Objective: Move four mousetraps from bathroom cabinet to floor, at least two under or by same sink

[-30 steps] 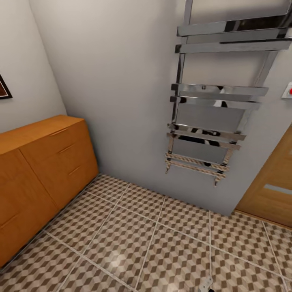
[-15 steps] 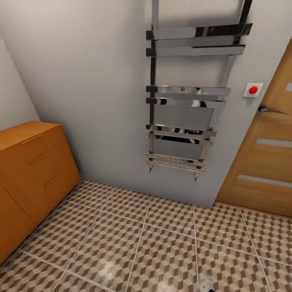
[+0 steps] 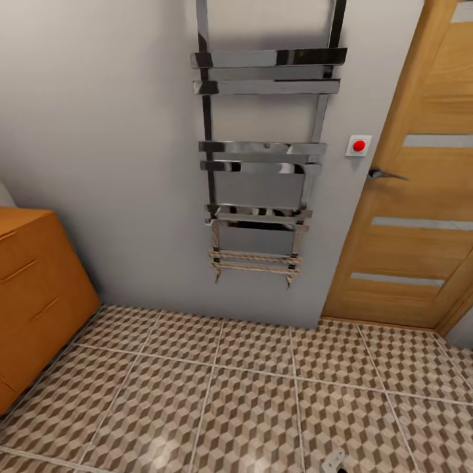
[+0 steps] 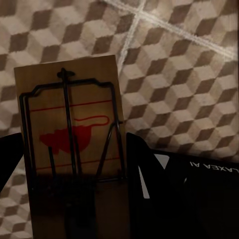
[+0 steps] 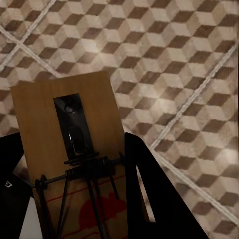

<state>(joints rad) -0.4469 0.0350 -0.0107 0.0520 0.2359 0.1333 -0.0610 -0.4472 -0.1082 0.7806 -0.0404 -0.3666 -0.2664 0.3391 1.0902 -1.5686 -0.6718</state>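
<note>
While the head camera looks at a grey bathroom wall, a chrome ladder-style towel rail (image 3: pixel 263 164) hangs in the middle of that wall, with a wooden door (image 3: pixel 414 197) to its right and a small white plate with a red button (image 3: pixel 358 145) between rail and door. The door has a metal lever handle (image 3: pixel 384 174) and pale horizontal strips. At the left edge stands one end of the orange-brown cabinet (image 3: pixel 36 295), its drawers shut. The bathroom floor (image 3: pixel 249 401), tiled in a brown, beige and white cube pattern with pale grout lines, spreads across the lower part of the view. In the left wrist view, the left gripper (image 4: pixel 74 199) is clamped on a mousetrap (image 4: pixel 69 114), a tan wooden board with dark wire and a red mouse-shaped mark facing the camera; the black fingers (image 4: pixel 144 184) sit on either side of the board, which is held above the patterned tiles. In the right wrist view, the right gripper (image 5: pixel 74 194) likewise grips a second mousetrap (image 5: pixel 64 114) between its black fingers (image 5: pixel 149 184), the board showing a dark metal plate, a coiled spring and red printing, also held over the tiled floor
</note>
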